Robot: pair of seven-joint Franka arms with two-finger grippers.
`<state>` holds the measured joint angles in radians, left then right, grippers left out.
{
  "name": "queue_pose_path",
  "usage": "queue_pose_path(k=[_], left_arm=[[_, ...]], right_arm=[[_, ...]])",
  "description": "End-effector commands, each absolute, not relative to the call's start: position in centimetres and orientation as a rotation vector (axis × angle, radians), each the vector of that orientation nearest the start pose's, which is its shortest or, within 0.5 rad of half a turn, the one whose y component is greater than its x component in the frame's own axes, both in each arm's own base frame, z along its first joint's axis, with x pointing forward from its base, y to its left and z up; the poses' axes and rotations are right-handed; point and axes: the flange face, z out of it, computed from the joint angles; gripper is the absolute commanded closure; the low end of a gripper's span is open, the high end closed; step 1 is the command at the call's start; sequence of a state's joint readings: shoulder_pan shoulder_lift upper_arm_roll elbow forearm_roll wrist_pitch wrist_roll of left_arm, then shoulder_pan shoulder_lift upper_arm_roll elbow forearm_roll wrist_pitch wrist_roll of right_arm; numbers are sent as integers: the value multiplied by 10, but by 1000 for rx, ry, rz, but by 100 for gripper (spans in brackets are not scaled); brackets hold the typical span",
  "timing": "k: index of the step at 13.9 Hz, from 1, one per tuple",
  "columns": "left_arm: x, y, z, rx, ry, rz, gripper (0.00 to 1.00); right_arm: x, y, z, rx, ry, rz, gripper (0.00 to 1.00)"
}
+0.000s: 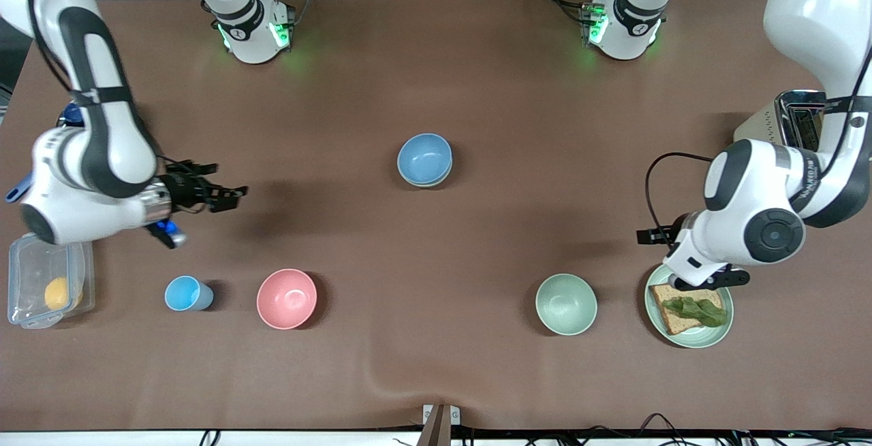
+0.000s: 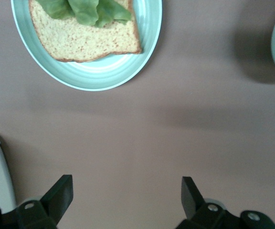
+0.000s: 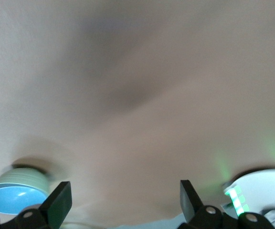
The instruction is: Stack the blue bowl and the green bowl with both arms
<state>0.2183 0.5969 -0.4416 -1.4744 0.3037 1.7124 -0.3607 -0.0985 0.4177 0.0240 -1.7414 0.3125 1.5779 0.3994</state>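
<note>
The blue bowl [image 1: 424, 157] sits near the middle of the table, nested inside the green bowl [image 1: 428, 182], of which only a thin rim shows under it. In the right wrist view the blue bowl [image 3: 11, 199] also sits in the green bowl [image 3: 25, 177]. My right gripper [image 1: 228, 182] hangs open and empty over bare table toward the right arm's end, well apart from the stack; it shows open in its wrist view [image 3: 123, 200]. My left gripper [image 1: 712, 278] is open and empty above the edge of the bread plate; in its wrist view [image 2: 125, 195] only bare table lies between the fingers.
A mint-green bowl [image 1: 566, 304] and a mint-green plate [image 1: 722, 323] with bread and lettuce stand nearer the front camera, at the left arm's end. A pink bowl [image 1: 287, 299], a light-blue cup [image 1: 187, 293] and a clear box [image 1: 24, 276] stand at the right arm's end. A toaster [image 1: 793, 116] stands beside the left arm.
</note>
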Motion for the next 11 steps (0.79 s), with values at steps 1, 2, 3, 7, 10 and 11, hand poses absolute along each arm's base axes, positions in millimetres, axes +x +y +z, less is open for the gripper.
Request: queue_pose_path(k=[1,2,3,7,10,11], left_arm=[[656,-72,321,-2985,-66,539,0],[653,-67,319,-3019,-113,591,0],[647,-63,312,-3045,-133,672,0],[606,-80,299,-2999,-57,787,0],[594,-80,346,-3038,-60,612,0],[590,-81,367,-3051,-61,541,0]], right_arm=[[590,-30,355,-2880,582,775,0],[593,-32,380,-2993,450,704,0],[593,-27,405,-3063,270,639,0],[584,-25,480,-3099,-15,437,0],[566,-34,533,-3111,9,308,0],[560,-33,557,-3121,7,237,0]])
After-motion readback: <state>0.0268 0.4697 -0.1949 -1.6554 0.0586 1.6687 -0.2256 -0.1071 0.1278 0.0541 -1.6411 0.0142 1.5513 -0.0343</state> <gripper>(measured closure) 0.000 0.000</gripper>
